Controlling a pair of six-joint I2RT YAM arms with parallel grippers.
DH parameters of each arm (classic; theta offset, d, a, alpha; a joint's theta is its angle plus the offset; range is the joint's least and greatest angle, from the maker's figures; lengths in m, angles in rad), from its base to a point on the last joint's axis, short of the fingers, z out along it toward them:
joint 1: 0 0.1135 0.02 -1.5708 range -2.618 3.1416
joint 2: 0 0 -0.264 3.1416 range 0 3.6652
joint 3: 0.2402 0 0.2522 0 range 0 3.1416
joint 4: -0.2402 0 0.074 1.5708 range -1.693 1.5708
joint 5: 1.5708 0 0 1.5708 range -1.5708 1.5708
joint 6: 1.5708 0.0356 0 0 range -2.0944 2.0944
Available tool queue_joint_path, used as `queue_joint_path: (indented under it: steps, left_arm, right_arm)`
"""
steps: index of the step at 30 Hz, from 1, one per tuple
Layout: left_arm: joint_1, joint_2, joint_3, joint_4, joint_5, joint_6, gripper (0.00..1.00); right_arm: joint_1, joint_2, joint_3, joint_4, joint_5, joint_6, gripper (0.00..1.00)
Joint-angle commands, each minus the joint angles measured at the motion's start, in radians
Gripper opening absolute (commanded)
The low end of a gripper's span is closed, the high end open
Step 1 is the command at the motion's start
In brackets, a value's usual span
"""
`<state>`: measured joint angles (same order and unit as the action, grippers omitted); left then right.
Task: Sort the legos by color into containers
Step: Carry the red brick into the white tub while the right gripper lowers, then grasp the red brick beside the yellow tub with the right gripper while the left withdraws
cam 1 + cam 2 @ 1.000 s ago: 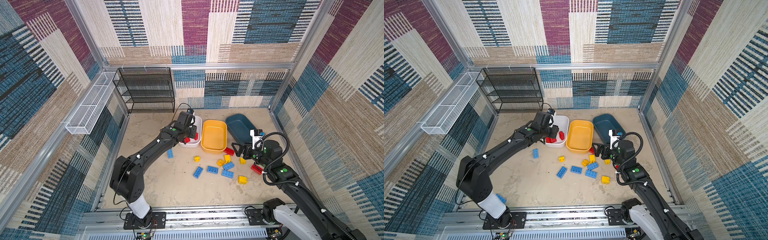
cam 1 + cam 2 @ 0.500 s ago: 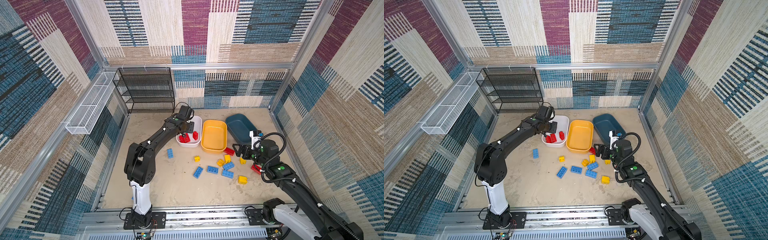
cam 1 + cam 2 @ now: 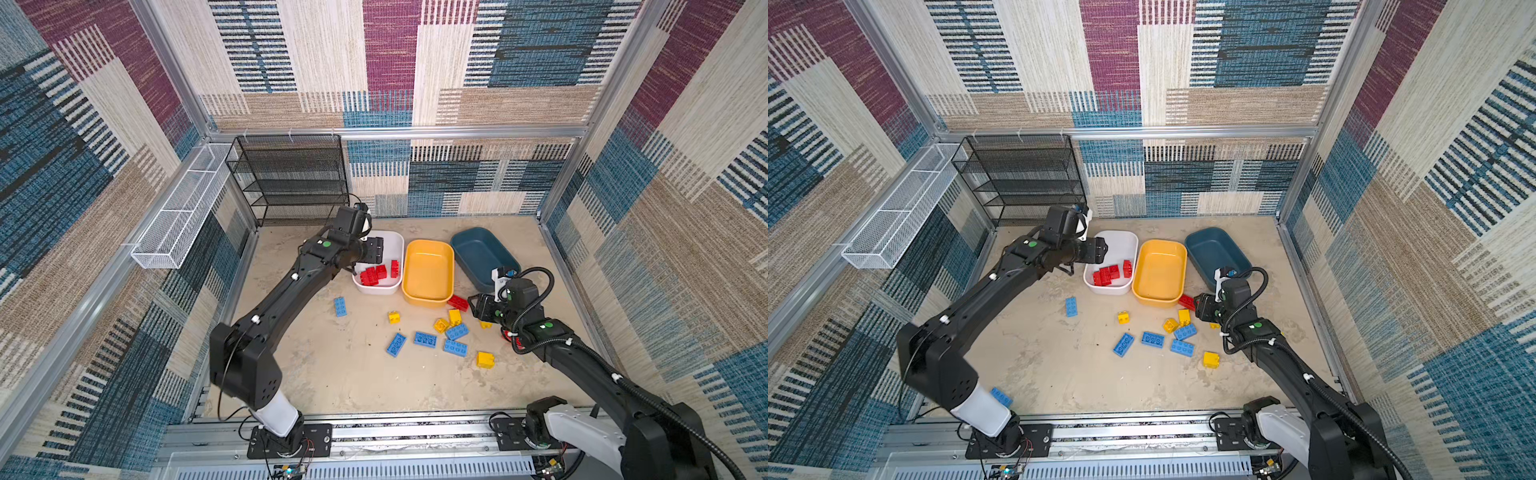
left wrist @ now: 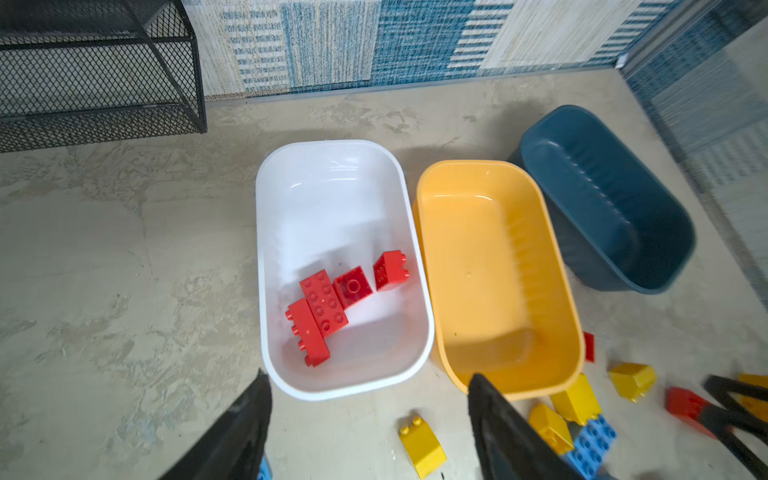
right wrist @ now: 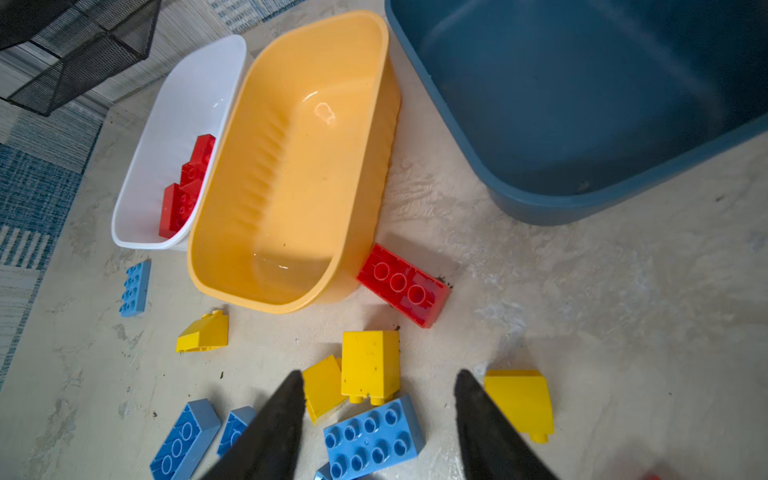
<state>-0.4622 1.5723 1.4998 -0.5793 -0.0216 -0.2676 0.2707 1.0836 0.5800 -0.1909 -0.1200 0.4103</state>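
Your white tub (image 4: 332,199) holds the red bricks (image 4: 328,303). The left end effector (image 4: 368,376) hangs over it, fingers apart, empty. The right end effector (image 5: 379,372), fingers apart, hangs above a yellow brick (image 5: 370,365) and a blue brick (image 5: 372,440) on the worktop (image 5: 540,291).

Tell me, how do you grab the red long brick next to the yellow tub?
Grip the red long brick across its two long side walls, near the middle, coming straight down from above. It lies flat, hollow side up, one short end against the yellow tub, so only the long sides look free.
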Motion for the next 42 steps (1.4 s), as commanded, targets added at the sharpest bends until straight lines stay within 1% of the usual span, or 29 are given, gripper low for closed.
queue_joint_path:
  steps: [1,3,4,6,12,15,16,17,18,19,23,28,33,36,42]
  left_arm:
    - [-0.001,-0.117,-0.115,0.061,0.073,-0.074,0.74]
    - [-0.004,-0.198,-0.194,0.081,0.103,-0.102,0.73]
    - [-0.007,-0.233,-0.231,0.087,0.11,-0.11,0.73]
    - [-0.01,-0.313,-0.305,0.092,0.117,-0.123,0.72]
    - [-0.013,-0.534,-0.477,0.033,0.124,-0.116,0.72]
    - [-0.013,-0.627,-0.533,-0.022,0.106,-0.1,0.72]
    - [-0.012,-0.654,-0.549,-0.036,0.098,-0.095,0.72]
    - [-0.013,-0.68,-0.563,-0.046,0.093,-0.092,0.72]
    - [-0.012,-0.706,-0.577,-0.057,0.088,-0.089,0.72]
    - [-0.012,-0.725,-0.585,-0.067,0.081,-0.085,0.72]
    - [-0.014,-0.762,-0.604,-0.091,0.061,-0.066,0.72]
    - [-0.012,-0.756,-0.609,-0.093,0.062,-0.049,0.72]
    - [-0.012,-0.758,-0.616,-0.082,0.065,-0.048,0.72]
    - [-0.012,-0.761,-0.619,-0.079,0.065,-0.046,0.72]
    - [-0.012,-0.775,-0.625,-0.08,0.059,-0.045,0.72]
  right_arm:
    - [0.006,0.056,0.007,0.062,0.032,-0.001,0.47]
    - [0.008,0.1,0.015,0.077,0.033,-0.003,0.37]
    - [0.01,0.123,0.023,0.079,0.039,-0.005,0.33]
    - [0.013,0.163,0.038,0.086,0.052,-0.012,0.3]
    - [0.026,0.27,0.076,0.098,0.071,-0.027,0.31]
    - [0.027,0.319,0.093,0.097,0.087,-0.037,0.32]
    - [0.027,0.334,0.1,0.093,0.095,-0.04,0.34]
    - [0.027,0.348,0.105,0.09,0.105,-0.042,0.4]
    - [0.027,0.357,0.106,0.091,0.117,-0.04,0.43]
    - [0.028,0.364,0.106,0.095,0.127,-0.039,0.43]
    - [0.028,0.394,0.109,0.1,0.164,-0.037,0.42]
    - [0.032,0.442,0.126,0.082,0.188,-0.038,0.38]
    - [0.033,0.417,0.129,0.045,0.224,-0.032,0.35]
    - [0.033,0.417,0.148,-0.001,0.246,-0.041,0.3]
    - [0.033,0.406,0.162,-0.075,0.295,-0.055,0.28]
